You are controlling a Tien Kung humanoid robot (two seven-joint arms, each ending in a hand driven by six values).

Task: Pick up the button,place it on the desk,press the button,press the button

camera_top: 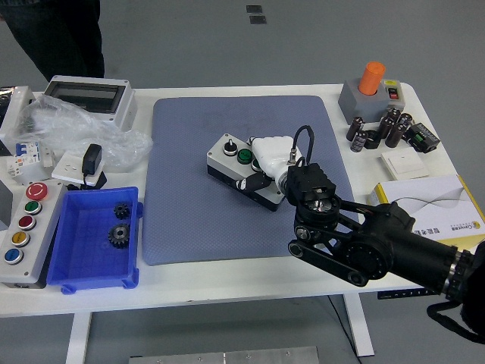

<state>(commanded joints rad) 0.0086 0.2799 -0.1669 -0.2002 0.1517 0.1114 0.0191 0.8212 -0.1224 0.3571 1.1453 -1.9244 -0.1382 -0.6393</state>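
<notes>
Head view: the right hand point(267, 168), reaching in from the lower right, grasps the button box point(238, 167) at frame centre over the blue mat point(189, 205), white fingers point(270, 149) curled over its right end.

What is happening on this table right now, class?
The right robot hand reaches in from the lower right and holds a small grey button box, lifting it over the blue mat. Its white fingers cover the box's right end, beside the green button. The hand grips the box rather than pressing it. The left arm is out of view. A person stands at the far left.
</notes>
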